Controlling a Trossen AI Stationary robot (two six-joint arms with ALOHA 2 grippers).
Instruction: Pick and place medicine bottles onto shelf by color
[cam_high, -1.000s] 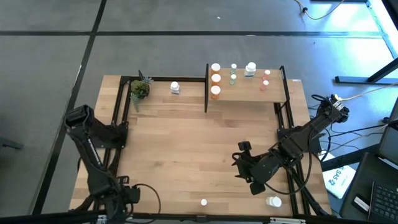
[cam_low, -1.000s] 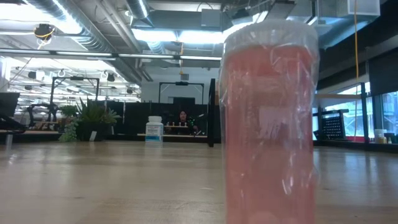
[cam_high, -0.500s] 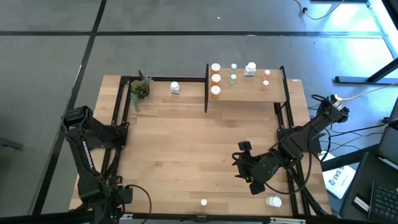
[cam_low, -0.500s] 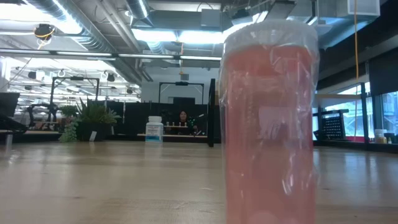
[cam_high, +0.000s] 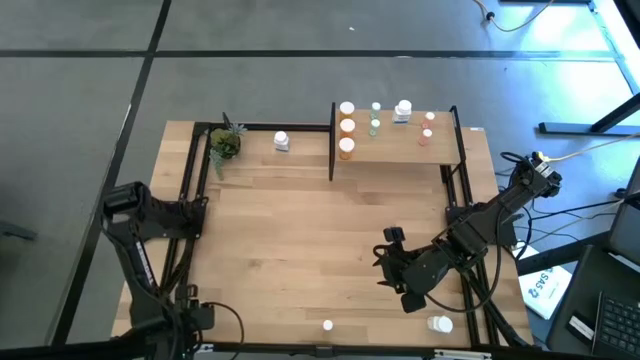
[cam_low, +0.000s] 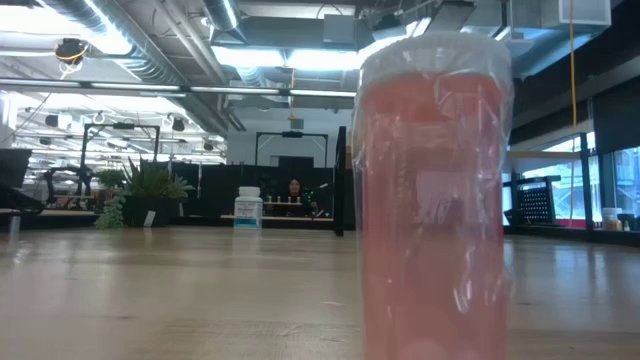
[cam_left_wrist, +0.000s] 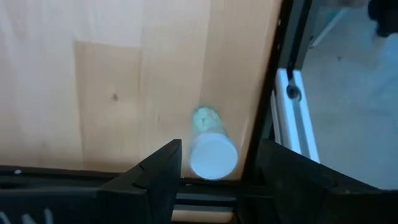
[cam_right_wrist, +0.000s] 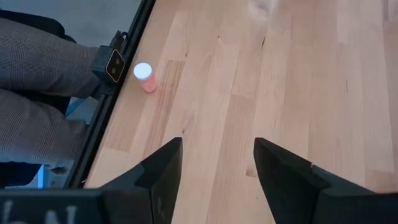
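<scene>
Pinkish-red bottle (cam_right_wrist: 144, 77) stands upright at the table's near edge, ahead of the right pincer (cam_right_wrist: 214, 167), jaws apart and empty. Left pincer (cam_left_wrist: 214, 171), also apart, hovers over a green bottle (cam_left_wrist: 210, 146) by the table's edge.

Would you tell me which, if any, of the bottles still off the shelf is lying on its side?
None: the white-capped bottle at the table's near right corner, beside the right arm, stands upright. The others off the shelf, at the near edge and beside the plant, stand upright.
</scene>
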